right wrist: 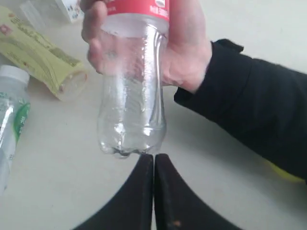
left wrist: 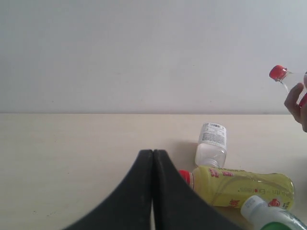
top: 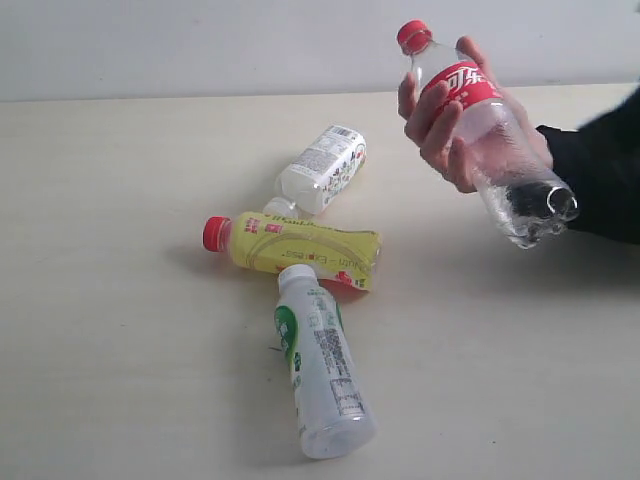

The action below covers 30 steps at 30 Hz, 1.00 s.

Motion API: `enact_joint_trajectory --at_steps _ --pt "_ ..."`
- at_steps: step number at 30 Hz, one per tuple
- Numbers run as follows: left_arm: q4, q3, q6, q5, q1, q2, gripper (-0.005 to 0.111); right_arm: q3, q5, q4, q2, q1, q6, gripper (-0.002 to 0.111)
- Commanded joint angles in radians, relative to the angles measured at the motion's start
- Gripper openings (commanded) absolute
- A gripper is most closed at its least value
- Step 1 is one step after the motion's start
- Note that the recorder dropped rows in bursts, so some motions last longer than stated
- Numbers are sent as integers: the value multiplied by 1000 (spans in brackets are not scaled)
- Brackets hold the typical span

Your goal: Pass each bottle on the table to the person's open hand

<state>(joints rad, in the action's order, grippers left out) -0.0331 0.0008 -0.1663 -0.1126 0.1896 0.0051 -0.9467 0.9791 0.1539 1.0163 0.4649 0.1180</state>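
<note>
Left fingers (left wrist: pixel 136 196) and right fingers (right wrist: pixel 139 196) are both pinched shut, empty. The red-label bottle (top: pixel 470 95) sits in the person's hand (top: pixel 436 128), upper right. The yellow bottle (top: pixel 300 245) lies crosswise at the centre of the bench (top: pixel 100 200), nearer the left arm.

Bottles (top: pixel 305 250) touching, crowd centre; table (top: pixel 100 380) left side open.

The exterior view's right edge cuts off the black sleeve (top: pixel 600 180); the clear bottle (top: pixel 500 150) hides part of the hand (top: pixel 436 122)
</note>
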Motion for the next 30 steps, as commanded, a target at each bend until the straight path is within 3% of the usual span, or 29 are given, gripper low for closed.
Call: enact_joint_trajectory --at_steps 1,8,30 --pt "-4 -1 3 9 -5 -5 0 266 -242 42 -336 -1 -38 0" --pt "-4 -1 3 9 -5 -5 0 424 -398 90 -638 -1 -38 0" --pt "-4 -1 3 9 -5 -5 0 430 -406 89 -871 -1 -19 0"
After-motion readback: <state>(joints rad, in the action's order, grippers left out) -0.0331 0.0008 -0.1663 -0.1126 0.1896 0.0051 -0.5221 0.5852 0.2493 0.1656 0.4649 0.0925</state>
